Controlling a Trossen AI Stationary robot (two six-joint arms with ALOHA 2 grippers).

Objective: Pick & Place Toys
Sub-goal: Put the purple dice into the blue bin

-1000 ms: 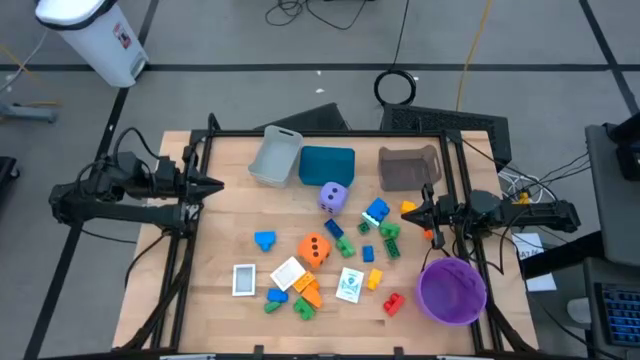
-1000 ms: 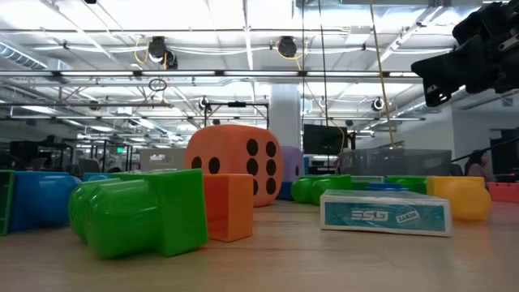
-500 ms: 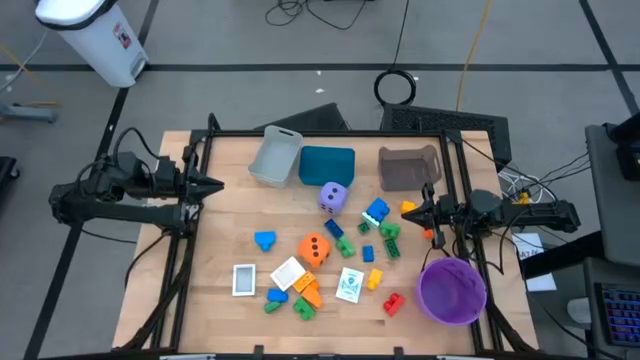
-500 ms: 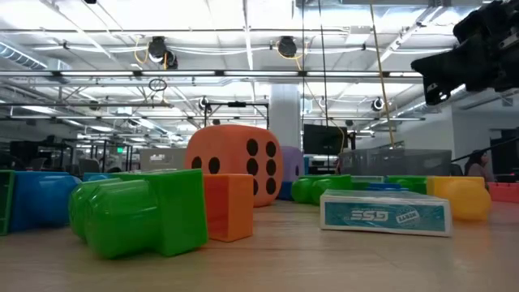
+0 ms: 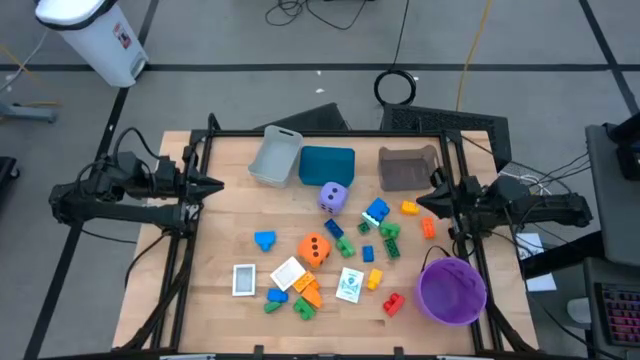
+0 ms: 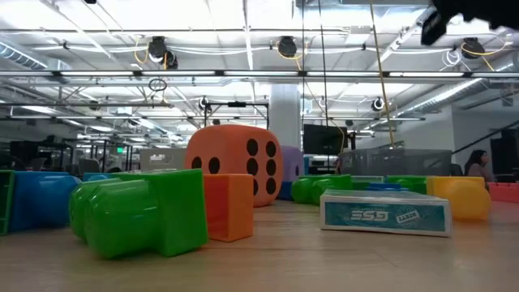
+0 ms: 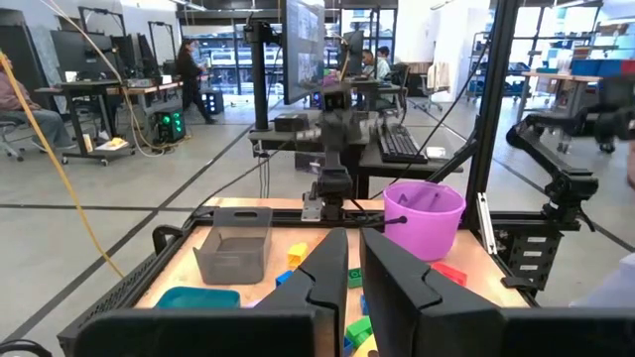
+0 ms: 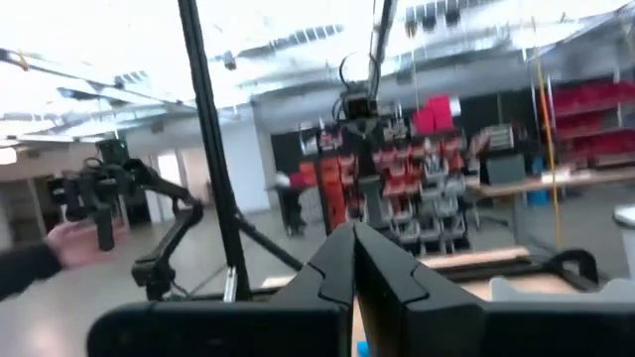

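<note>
The toys lie scattered on the wooden table (image 5: pixel 225 240): a purple die (image 5: pixel 334 197), an orange die (image 5: pixel 315 249), white picture cards (image 5: pixel 244 279) and small coloured bricks such as a blue one (image 5: pixel 264 240) and a red one (image 5: pixel 394 303). In the low view the orange die (image 6: pixel 227 162) stands behind a green brick (image 6: pixel 142 212). My left gripper (image 5: pixel 218 184) hangs shut at the table's left edge, pointing level. My right gripper (image 5: pixel 422 200) is shut over the right edge, raised and tipped up, holding nothing. Both stand clear of every toy.
A grey tray (image 5: pixel 275 158), a teal tray (image 5: pixel 327 166) and a brown tray (image 5: pixel 408 168) stand along the far edge. A round purple bowl (image 5: pixel 452 290) sits at the near right, below my right arm. A black frame (image 5: pixel 300 134) borders the table.
My right gripper has risen and tipped its fingers upward, staying shut; in the low view it has climbed to the picture's top. In the high view, two orange bricks it stood over now show. The left arm and the toys have kept still.
</note>
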